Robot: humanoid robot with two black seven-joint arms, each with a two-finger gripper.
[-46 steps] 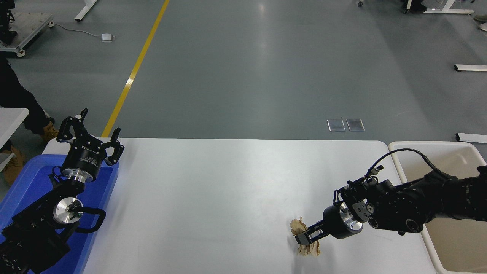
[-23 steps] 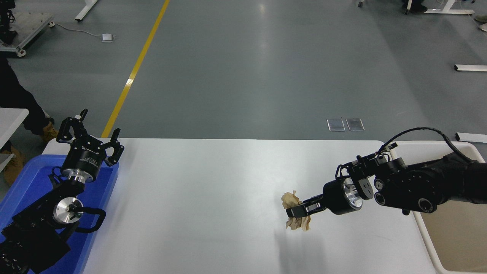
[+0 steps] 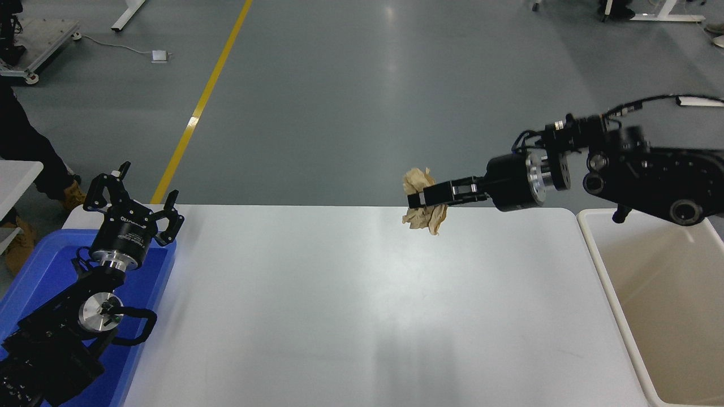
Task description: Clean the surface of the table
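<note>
Table surface (image 3: pixel 317 316): a wide white top with rounded far corners, filling the lower centre of the frame from the blue tray at the left to the beige bin at the right.
Right gripper (image 3: pixel 421 199): at the upper right of centre, reaching leftward from the right edge, fingers clamped together on a wad of brown paper.
Paper wad (image 3: pixel 423 215): crumpled and tan, showing above and below the fingers; it is seen right at the table's far edge, part against the white top and part against the grey floor. It looks lifted off the top, though the frame does not show its height clearly.
Right arm (image 3: pixel 645 172): black, with a silver ring behind the gripper and a cable looping over it, lying roughly level across the upper right, above the far end of the bin.
Left gripper (image 3: pixel 133 198): at the left of the frame, over the far end of the tray, fingers spread apart and holding nothing.
Left arm (image 3: pixel 62 333): parked at the lower left, over the tray.
Blue tray (image 3: pixel 34 277): at the left edge, on the table's left end.
Beige bin (image 3: pixel 650 294): at the right edge, just beside the table's right side, its inside bare where visible.
Person (image 3: pixel 28 158): a dark trouser leg and a tan boot at the left edge, beyond the table.
Floor (image 3: pixel 350 102): grey, with a yellow line running from the top toward the table's far left corner.
</note>
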